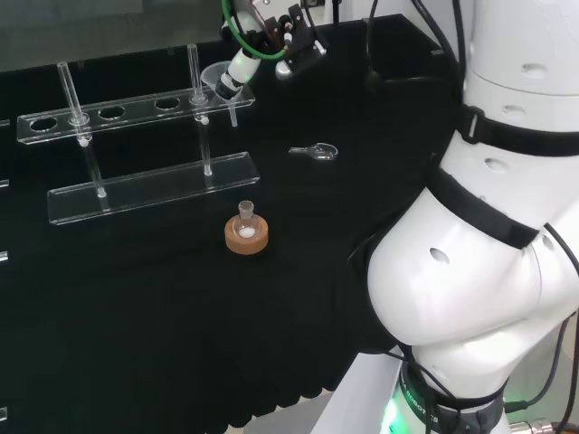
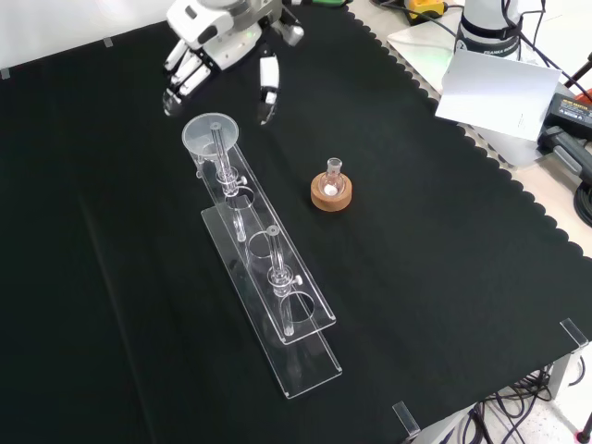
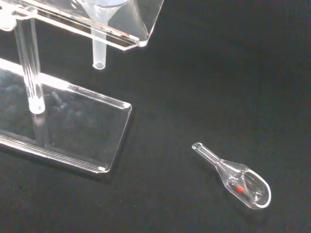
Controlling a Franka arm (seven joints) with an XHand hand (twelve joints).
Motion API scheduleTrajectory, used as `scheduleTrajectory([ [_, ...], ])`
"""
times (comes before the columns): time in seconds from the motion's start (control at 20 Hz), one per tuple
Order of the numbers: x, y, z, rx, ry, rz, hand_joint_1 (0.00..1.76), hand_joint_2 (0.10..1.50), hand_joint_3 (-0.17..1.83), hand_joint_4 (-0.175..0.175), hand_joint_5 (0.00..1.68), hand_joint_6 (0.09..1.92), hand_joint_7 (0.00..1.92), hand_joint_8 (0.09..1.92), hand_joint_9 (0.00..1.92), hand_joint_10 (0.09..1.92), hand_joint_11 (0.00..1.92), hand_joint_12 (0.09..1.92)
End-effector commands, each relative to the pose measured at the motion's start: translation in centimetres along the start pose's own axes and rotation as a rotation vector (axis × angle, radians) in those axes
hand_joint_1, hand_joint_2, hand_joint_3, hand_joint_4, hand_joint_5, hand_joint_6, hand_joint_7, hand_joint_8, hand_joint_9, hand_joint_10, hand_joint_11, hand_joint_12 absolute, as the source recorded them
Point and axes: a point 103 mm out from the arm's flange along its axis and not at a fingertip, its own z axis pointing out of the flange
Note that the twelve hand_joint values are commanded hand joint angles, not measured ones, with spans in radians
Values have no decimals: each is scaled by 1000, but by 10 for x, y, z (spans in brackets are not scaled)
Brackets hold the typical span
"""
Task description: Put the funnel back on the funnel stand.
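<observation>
The clear funnel (image 1: 217, 78) (image 2: 211, 135) sits upright in the end hole of the clear acrylic funnel stand (image 1: 149, 192) (image 2: 307, 370). Its stem (image 3: 98, 54) hangs down through the top shelf, above the stand's base plate (image 3: 73, 124). In the front view my hand (image 2: 222, 42) hovers just beyond and above the funnel, fingers spread and relaxed, holding nothing and apart from the funnel's rim. In the head view a finger of the hand (image 1: 235, 72) is right beside the funnel's bowl.
A small flask on a cork ring (image 1: 246, 234) (image 2: 330, 191) stands in front of the stand in the head view. A small glass scoop (image 1: 317, 151) (image 3: 239, 177) with a red speck inside lies on the cloth near the stand's end. The other holes in the shelf hold nothing.
</observation>
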Motion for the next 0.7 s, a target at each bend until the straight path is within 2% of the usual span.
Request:
scheduleTrajectory([
  [0.05, -6, -53, -17, -78, 17, 33, 503, 676, 280, -19, 231, 87, 109, 662, 657, 87, 363, 1381],
  [0.45, -13, -112, -22, -106, 31, 105, 581, 714, 295, -23, 297, 87, 159, 656, 688, 87, 395, 1358],
  [0.7, -15, -142, -21, -115, 45, 134, 593, 721, 301, -24, 322, 87, 178, 657, 703, 87, 405, 1354],
])
